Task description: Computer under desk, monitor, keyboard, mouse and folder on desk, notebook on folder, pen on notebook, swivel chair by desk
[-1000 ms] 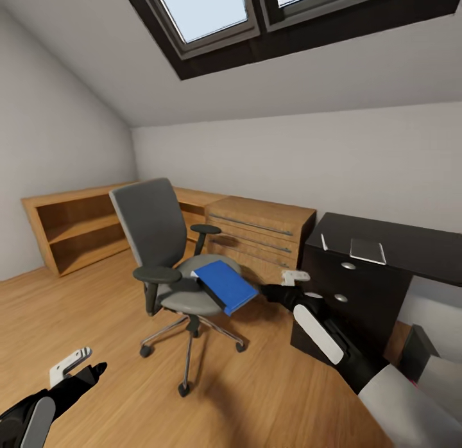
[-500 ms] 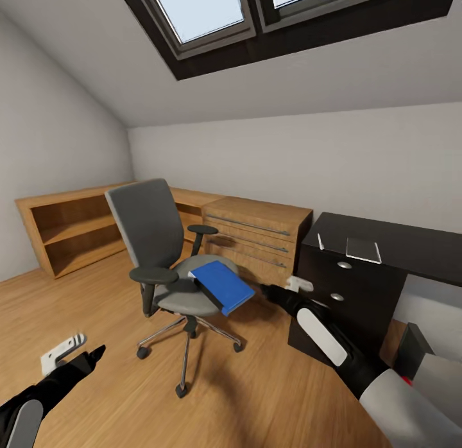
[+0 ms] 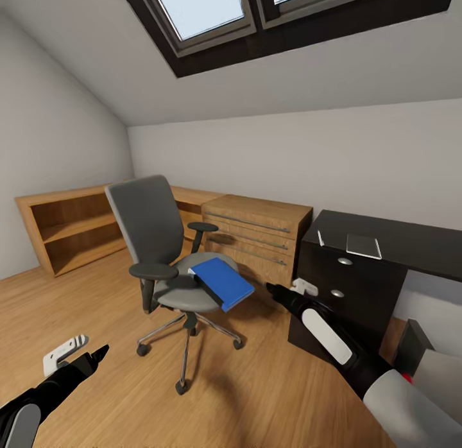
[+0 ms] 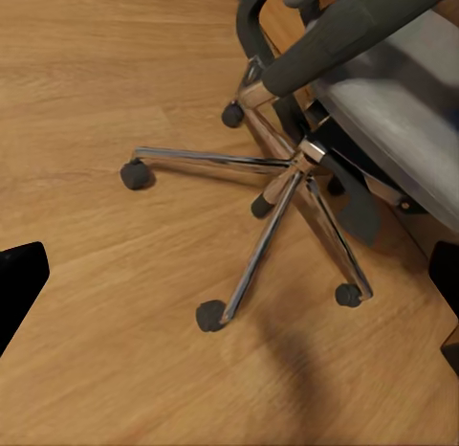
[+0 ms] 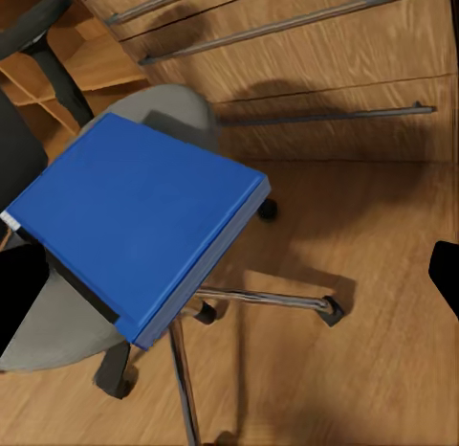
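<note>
The grey swivel chair [image 3: 154, 236] stands on the wood floor, left of the black desk [image 3: 410, 242]. A blue folder [image 3: 221, 282] lies on its seat and overhangs the front edge. On the desk's near corner lie a grey notebook [image 3: 363, 246] and a thin white pen [image 3: 320, 239]. My right gripper [image 3: 285, 286] hovers open just right of the folder; in the right wrist view the folder [image 5: 134, 216] lies ahead of the spread fingers. My left gripper [image 3: 80, 353] is open low over the floor, facing the chair's chrome base [image 4: 287, 178]. A grey box with a dark face, apparently the computer [image 3: 416, 345], sits beneath the desk.
A light-wood drawer chest [image 3: 256, 233] stands against the back wall between chair and desk, with a low wood shelving unit [image 3: 70, 226] to its left. The desk's black drawer unit [image 3: 350, 294] is close beside my right arm. A sloped ceiling with skylights hangs above.
The whole view has shifted a little, so the camera moved. My right gripper has dropped slightly beside the folder, and the left has risen slightly. Nothing was grasped.
</note>
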{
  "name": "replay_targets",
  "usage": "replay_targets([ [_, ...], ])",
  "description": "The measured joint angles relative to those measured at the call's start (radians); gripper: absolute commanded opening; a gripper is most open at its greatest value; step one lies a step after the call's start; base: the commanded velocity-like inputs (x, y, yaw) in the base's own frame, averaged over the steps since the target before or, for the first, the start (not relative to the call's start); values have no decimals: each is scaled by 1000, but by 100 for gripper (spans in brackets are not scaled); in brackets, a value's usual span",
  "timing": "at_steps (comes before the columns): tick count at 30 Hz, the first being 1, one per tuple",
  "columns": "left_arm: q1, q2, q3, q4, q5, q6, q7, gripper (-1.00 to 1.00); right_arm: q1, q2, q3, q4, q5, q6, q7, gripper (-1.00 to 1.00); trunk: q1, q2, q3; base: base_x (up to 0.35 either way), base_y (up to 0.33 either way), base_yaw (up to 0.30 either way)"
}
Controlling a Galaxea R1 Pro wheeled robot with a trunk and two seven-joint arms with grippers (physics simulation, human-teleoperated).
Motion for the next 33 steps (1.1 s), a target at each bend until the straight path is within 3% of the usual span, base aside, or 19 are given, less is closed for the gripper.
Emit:
replay_targets([
  [8,0,0,0,-1,0,0,0,100,0,11,-2,90,-2,-119,-10,100,31,-56,-25,0,0,0],
  [14,0,0,0,0,-1,-1,0,100,0,46,-6,177,-1,-224,-12,100,54,-98,-44,0,0,0],
  [19,0,0,0,0,-1,-1,1,100,0,59,-46,238,0,-316,-9,100,73,-133,-60,0,0,0],
  [27,0,0,2,0,-2,-1,0,100,0,70,-70,218,0,-342,-8,100,104,-189,-85,0,0,0],
  [33,0,0,3,0,-2,-1,0,100,0,76,-75,170,-5,-340,-9,100,107,-191,-108,0,0,0],
])
